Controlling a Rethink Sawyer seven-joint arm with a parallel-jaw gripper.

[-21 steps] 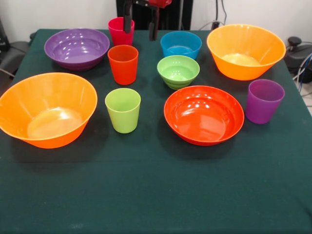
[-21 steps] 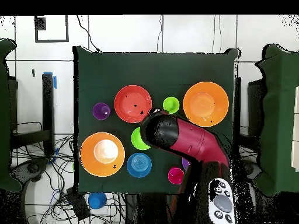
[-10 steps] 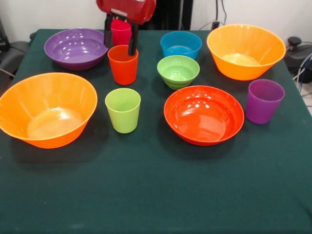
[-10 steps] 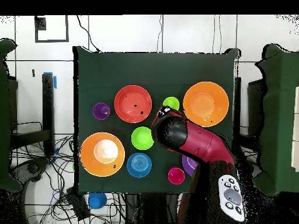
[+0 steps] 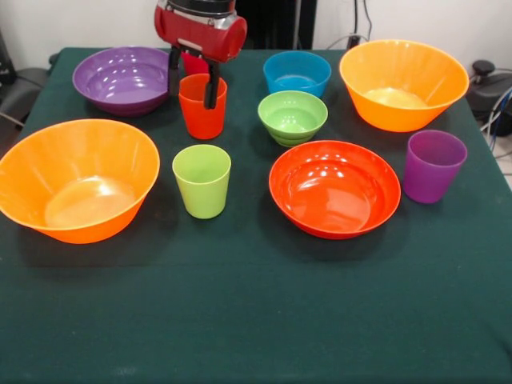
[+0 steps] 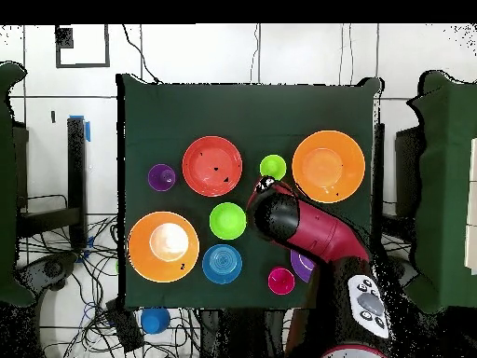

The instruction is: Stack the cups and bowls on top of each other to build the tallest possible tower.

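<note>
Dark green cloth covers the table, and on it we count ten pieces of bright plastic, none yet stacked. We see the red and black arm come down at the back, left of centre, its gripper set over the orange-red cup. One dark finger hangs outside the cup's left wall and the other sits at its right rim, so the jaws stand spread wide around the cup; we cannot tell whether either finger touches it. Behind the fingers a sliver of the crimson cup shows, mostly hidden by the gripper's red body.

Left of these, at the far edge, sits the purple bowl. Nearer and further left is a large orange bowl, and just beside it to the right stands the lime green cup, upright and mouth up. In the middle we find the red-orange bowl, with the small lime green bowl just behind it and the small blue bowl behind that. The second large orange bowl fills the far right corner, and the purple cup stands near it, right of the red-orange bowl.

From overhead, the arm covers the orange-red cup and part of the purple bowl.
</note>
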